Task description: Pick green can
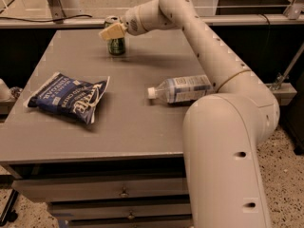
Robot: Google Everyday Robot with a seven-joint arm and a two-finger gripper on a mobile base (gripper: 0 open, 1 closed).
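The green can [116, 45] stands upright near the far edge of the grey table [133, 122], left of centre. Its top is partly hidden by my gripper [112, 31], which sits right at the can's upper part with its cream fingers [113, 32] in front of it. My white arm reaches from the lower right across the table to the can.
A clear plastic bottle [180, 88] with a white cap lies on its side at mid-right, beside my arm. A dark blue chip bag [69, 98] lies at the left. Drawers [109, 194] sit under the table's front edge. A rail [57, 22] runs behind the table.
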